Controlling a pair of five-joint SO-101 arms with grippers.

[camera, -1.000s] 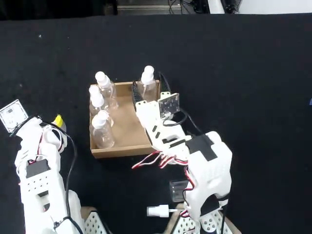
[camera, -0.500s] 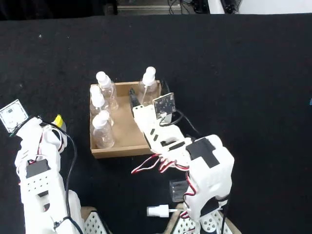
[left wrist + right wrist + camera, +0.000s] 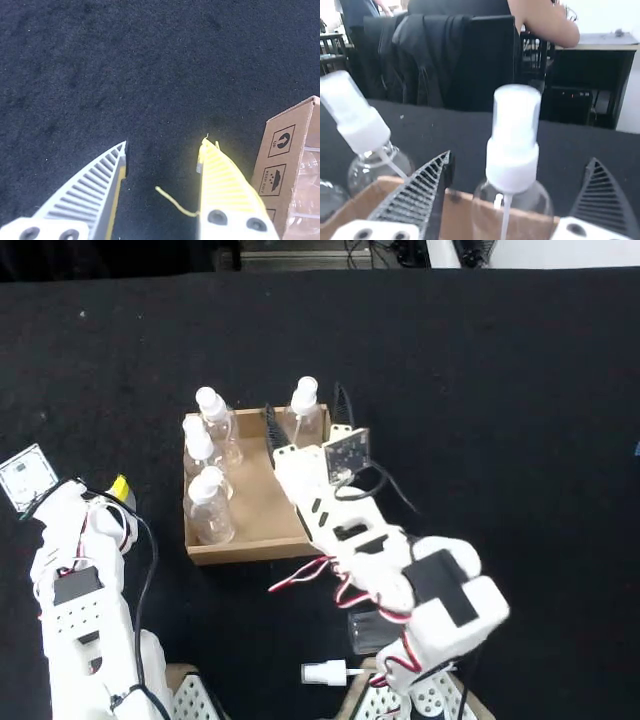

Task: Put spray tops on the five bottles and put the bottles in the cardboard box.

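1. At the far right corner of the cardboard box (image 3: 250, 548), a bottle (image 3: 514, 135) stood upright with its spray top on. It sat between the spread fingers of the right claw (image 3: 305, 405), and neither finger appeared to touch it. If that claw lifted away on a slant, a finger could catch the tall top and tip the bottle over the wall.
2. Whether the bottle's base sat flat on the box floor could not be told. If it rested partly on the rim, it would likely topple once left alone.
3. Three capped bottles (image 3: 207, 505) lined the box's left side, close together. One falling bottle could knock the others down.
4. Near the arm bases lay a loose spray top (image 3: 325, 673) and a clear item (image 3: 366, 628), probably the fifth bottle. Both sat low under the right arm, so its elbow might sweep them off the table (image 3: 500, 390).
5. The left claw (image 3: 164, 144) was apart and empty, over bare table just beside the box's outer wall. A careless swing could shove the box.
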